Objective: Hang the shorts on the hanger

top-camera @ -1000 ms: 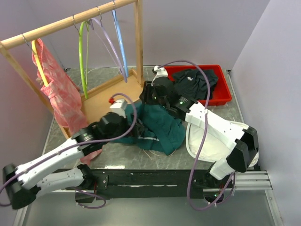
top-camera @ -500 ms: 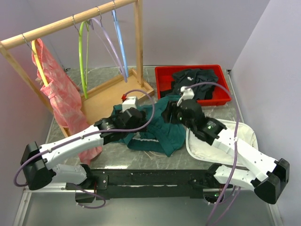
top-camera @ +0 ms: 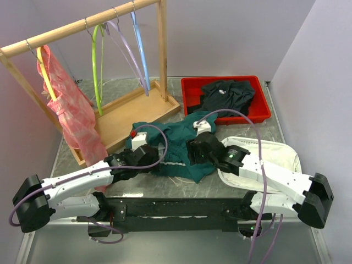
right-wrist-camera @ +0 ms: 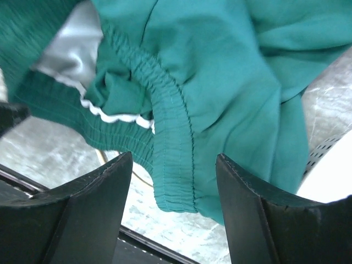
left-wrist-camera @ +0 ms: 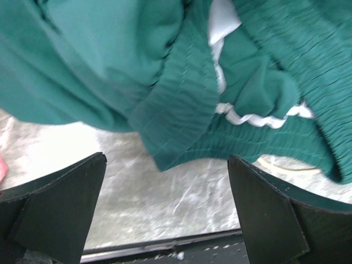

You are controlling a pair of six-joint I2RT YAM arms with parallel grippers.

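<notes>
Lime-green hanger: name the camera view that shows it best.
Top external view: the lime-green hanger hangs there whole from the wooden rail. Both wrist views show mainly the shorts, none of the hanger.

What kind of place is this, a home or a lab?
Probably a robotics lab bench, not a home: two robot arms bolted to a walled table, a small wooden clothes rack, and a red bin holding a dark garment.

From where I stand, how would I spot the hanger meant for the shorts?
Find the wooden rack at the back left of the table. Of four hangers on its bar, it is second from the left: the lime-green hanger, bare, between the yellow hanger holding a pink-red garment and the lilac hanger.
</notes>
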